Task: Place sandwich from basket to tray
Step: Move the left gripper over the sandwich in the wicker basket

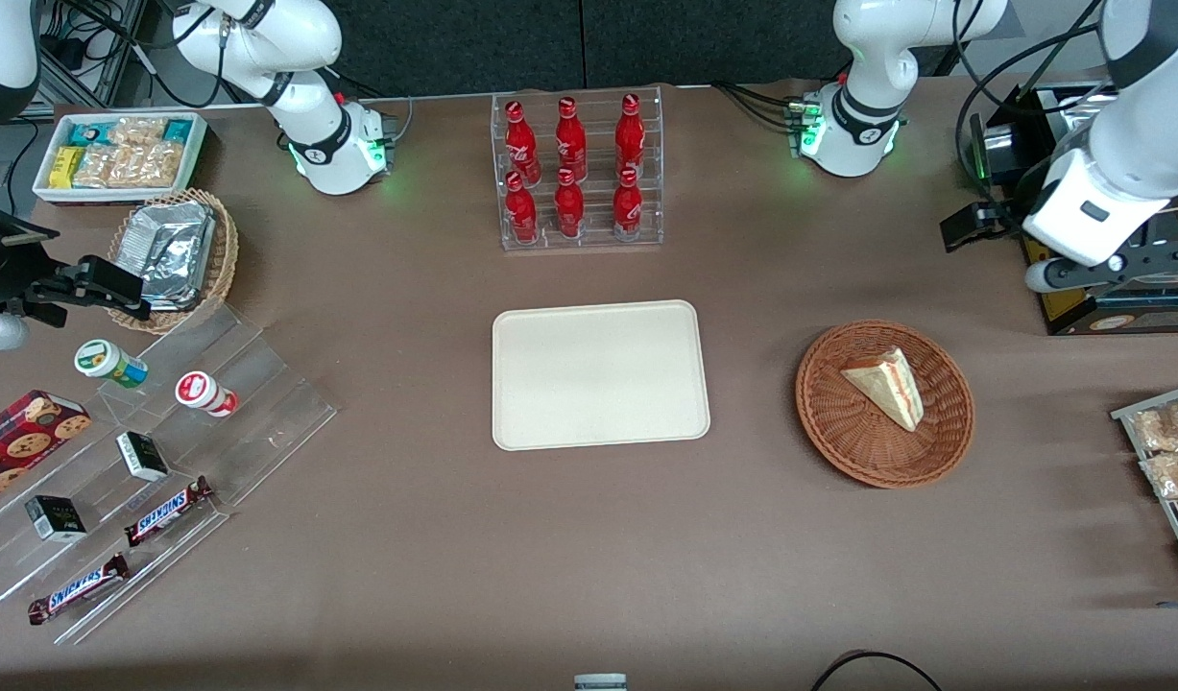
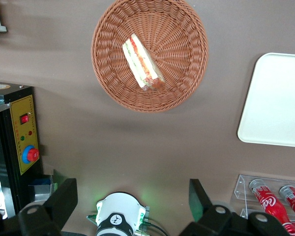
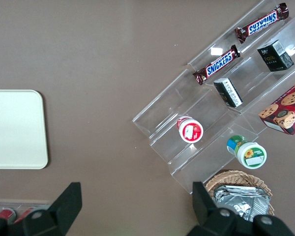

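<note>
1. Table [image 1: 589, 537]: brown surface.
2. Tray [image 1: 600, 374]: flat at centre.
3. Basket [image 1: 884, 403]: toward the working arm's end.
4. Bottle rack [image 1: 577, 173]: farther from the front camera than the tray.
5. Gripper [image 2: 130, 199]: above the table, fingers apart.

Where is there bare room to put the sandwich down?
The tray is bare. Bare table lies between it and the basket, where the sandwich lies. The acrylic steps toward the parked arm's end are crowded. The end effector, open, hangs above the table beside the basket.
</note>
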`<state>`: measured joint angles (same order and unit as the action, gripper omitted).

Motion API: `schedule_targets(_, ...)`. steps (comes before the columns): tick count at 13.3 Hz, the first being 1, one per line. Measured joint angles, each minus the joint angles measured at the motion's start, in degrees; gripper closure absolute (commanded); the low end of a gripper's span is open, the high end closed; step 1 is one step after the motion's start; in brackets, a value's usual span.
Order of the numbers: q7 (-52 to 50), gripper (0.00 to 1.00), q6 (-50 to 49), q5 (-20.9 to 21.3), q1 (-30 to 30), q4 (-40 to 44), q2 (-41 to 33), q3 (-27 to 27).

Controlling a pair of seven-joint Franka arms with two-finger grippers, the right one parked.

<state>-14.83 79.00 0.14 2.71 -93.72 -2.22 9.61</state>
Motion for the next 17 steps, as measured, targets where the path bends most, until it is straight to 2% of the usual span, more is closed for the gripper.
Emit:
schedule_targets(5, 0.16, 0.0, 0.12, -0.09, -0.21, -0.25, 0.07, -0.45)
schedule_targets(8, 0.16, 0.0, 3.26, -0.28, -0.26, -3.62, 0.49, -0.48)
schedule_targets(14, -0.42, 0.0, 20.14, -0.27, -0.26, -16.34, 1.01, -0.76)
schedule_targets(17, -6.82, 0.0, 30.92, -0.26, -0.26, -22.84, 1.16, -0.96)
